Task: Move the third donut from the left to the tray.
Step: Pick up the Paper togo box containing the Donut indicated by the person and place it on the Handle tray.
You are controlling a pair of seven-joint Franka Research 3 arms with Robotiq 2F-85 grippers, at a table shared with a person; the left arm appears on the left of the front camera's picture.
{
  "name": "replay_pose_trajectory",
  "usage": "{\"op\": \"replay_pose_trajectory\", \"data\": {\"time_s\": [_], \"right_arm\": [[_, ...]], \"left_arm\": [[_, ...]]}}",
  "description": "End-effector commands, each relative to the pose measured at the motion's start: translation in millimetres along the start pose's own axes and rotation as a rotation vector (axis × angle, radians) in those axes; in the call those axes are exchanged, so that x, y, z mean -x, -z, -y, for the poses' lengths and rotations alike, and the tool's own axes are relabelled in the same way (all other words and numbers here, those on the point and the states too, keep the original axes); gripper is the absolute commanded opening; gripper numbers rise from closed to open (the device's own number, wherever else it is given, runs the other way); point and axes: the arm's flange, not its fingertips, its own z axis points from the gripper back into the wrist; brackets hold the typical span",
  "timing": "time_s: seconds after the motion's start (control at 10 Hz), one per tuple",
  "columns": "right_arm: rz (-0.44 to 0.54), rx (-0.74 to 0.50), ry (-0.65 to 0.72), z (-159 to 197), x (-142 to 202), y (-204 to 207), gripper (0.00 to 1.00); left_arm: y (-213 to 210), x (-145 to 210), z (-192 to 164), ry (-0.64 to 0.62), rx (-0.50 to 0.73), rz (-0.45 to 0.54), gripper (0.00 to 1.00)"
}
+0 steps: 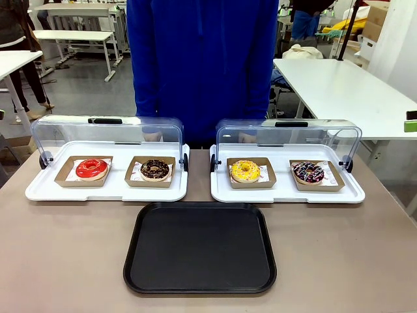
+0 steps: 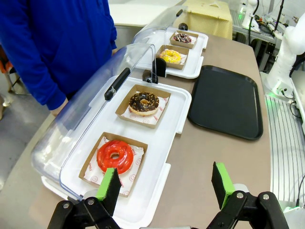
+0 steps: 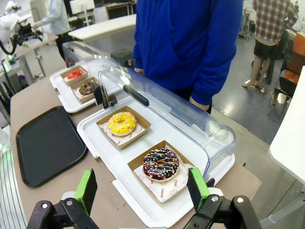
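The third donut [image 1: 245, 171], yellow-iced in a brown cardboard holder, sits on the left side of the right white tray; it also appears as the yellow donut [image 3: 122, 123] in the right wrist view and the yellow donut [image 2: 171, 56] far off in the left wrist view. The black tray [image 1: 201, 246] lies bare at the front middle of the table, also seen as the black tray [image 2: 228, 101] and the black tray [image 3: 45, 143]. My left gripper [image 2: 166, 183] hangs open above the left white tray's near end. My right gripper [image 3: 143, 187] hangs open above the sprinkled chocolate donut's end.
The left white tray [image 1: 39, 189] holds a red donut [image 1: 91, 169] and a chocolate donut [image 1: 154, 169]. A sprinkled chocolate donut [image 1: 307, 172] shares the right white tray [image 1: 352, 194]. Both clear lids [image 1: 107, 130] stand raised. A person in blue [image 1: 202, 59] stands at the far edge.
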Motion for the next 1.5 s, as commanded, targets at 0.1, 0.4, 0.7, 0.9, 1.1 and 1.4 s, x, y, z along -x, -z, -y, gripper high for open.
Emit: {"op": "replay_pose_trajectory", "data": {"time_s": [0.1, 0.4, 0.7, 0.9, 1.1, 1.4], "right_arm": [[0.033, 0.004, -0.026, 3.6, -1.6, 3.3, 1.0], [0.033, 0.004, -0.026, 3.6, -1.6, 3.3, 1.0], [0.033, 0.004, -0.026, 3.6, -1.6, 3.3, 1.0], [0.033, 0.004, -0.026, 3.6, -1.6, 3.3, 1.0], [0.033, 0.004, -0.026, 3.6, -1.6, 3.3, 1.0], [0.033, 0.004, -0.026, 3.6, -1.6, 3.3, 1.0]], "left_arm": [[-0.4, -0.1, 0.2, 0.007, 0.006, 0.014, 1.0], [-0.4, -0.1, 0.2, 0.007, 0.006, 0.014, 1.0], [-0.4, -0.1, 0.2, 0.007, 0.006, 0.014, 1.0], [-0.4, -0.1, 0.2, 0.007, 0.006, 0.014, 1.0], [-0.4, -0.1, 0.2, 0.007, 0.006, 0.014, 1.0], [-0.4, -0.1, 0.2, 0.007, 0.006, 0.014, 1.0]]}}
